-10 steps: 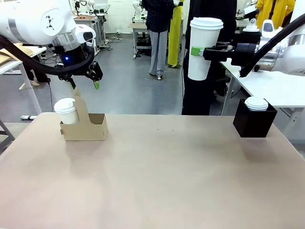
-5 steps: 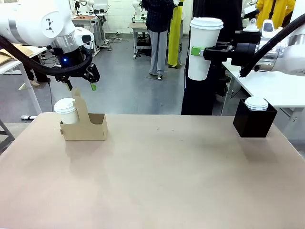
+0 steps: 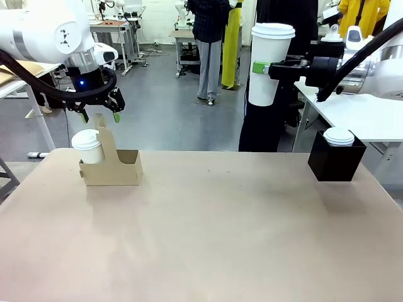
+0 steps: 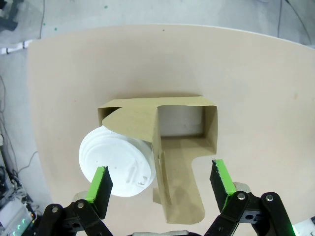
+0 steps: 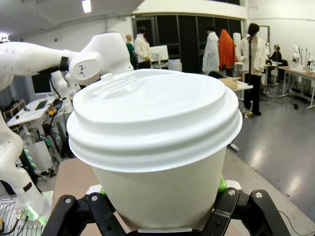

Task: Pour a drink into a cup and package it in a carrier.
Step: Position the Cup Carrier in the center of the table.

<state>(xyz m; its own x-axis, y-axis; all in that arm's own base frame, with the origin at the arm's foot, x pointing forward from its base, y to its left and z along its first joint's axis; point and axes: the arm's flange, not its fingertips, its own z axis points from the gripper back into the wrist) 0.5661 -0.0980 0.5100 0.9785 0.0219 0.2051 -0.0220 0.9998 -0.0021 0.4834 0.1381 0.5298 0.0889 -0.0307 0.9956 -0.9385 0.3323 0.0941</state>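
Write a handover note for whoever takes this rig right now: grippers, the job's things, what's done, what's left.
Left gripper: open, empty, hovering above the carrier handle.
Right gripper: shut on a tall white cup, lidded, upright, held high in the air.
Carrier: far left of the table. A small lidded cup sits in its left pocket; the other pocket is free.
Black box, far right, holds another lidded cup.
Done: one cup packaged.
Left: probably set the tall white cup into the free pocket. The lids hide the contents.
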